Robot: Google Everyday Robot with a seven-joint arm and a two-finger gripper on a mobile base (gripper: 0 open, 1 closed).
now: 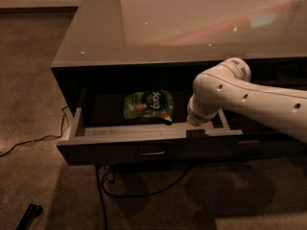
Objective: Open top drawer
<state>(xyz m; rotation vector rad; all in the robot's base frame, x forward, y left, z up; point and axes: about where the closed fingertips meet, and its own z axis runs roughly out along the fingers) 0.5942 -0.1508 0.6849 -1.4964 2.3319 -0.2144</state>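
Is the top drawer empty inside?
No, a green snack bag lies inside the top drawer, left of the gripper, which sits at the drawer's front edge.

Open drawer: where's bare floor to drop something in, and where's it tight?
Bare floor lies between the bag and the left wall of the drawer. Tight on the right: the gripper sits at the front wall, leaving a narrow strip beside the bag.
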